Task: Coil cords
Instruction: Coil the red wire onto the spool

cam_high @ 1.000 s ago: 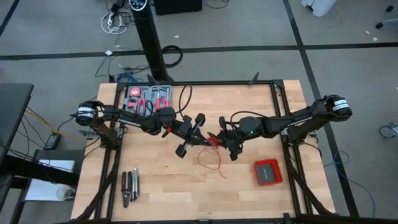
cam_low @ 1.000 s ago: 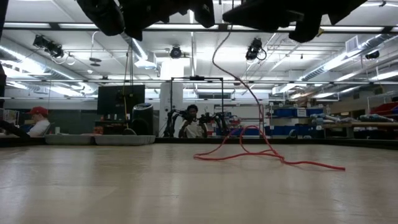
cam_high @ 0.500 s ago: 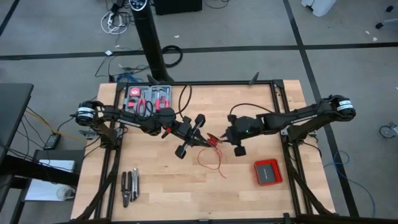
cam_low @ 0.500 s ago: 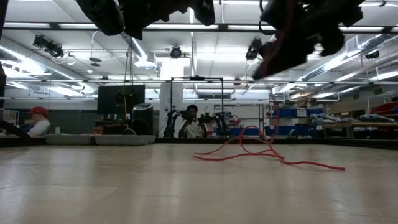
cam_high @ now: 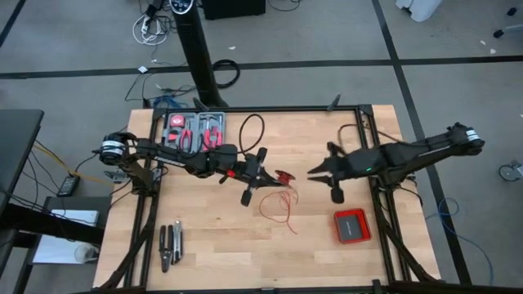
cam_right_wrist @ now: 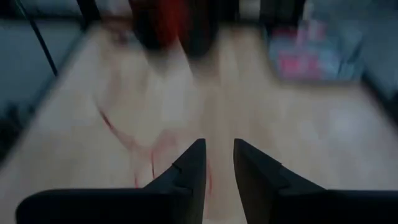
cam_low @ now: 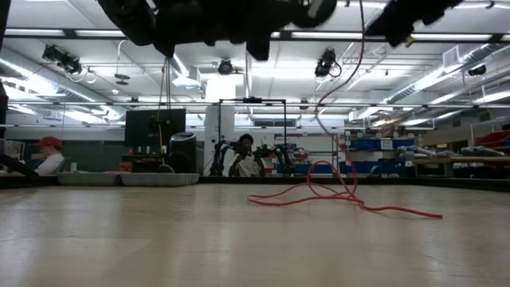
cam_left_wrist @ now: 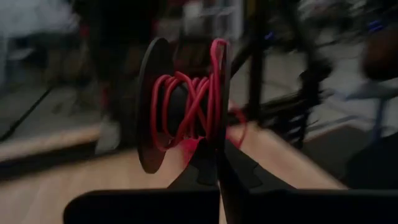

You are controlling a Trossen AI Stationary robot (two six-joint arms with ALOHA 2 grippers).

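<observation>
Thin, limp and very light red wire [cam_high: 280, 206]: partly wound on a small black spool [cam_left_wrist: 180, 118] clamped in the shut jaws of the left gripper [cam_high: 270, 177] above mid-desk, the rest trailing in loose loops on the desk [cam_high: 212, 253] just below. Likely to slip and spring loose, so best pinched near the spool on the hanging strand. Right gripper [cam_high: 328, 174] well apart from the wire, jaws parted, holding nothing.

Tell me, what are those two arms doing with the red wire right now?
Left gripper shut on black spool, above mid-table. Right gripper open, empty, off to the side. Red wire partly wound, rest loose on the table. Nothing in the way.
</observation>
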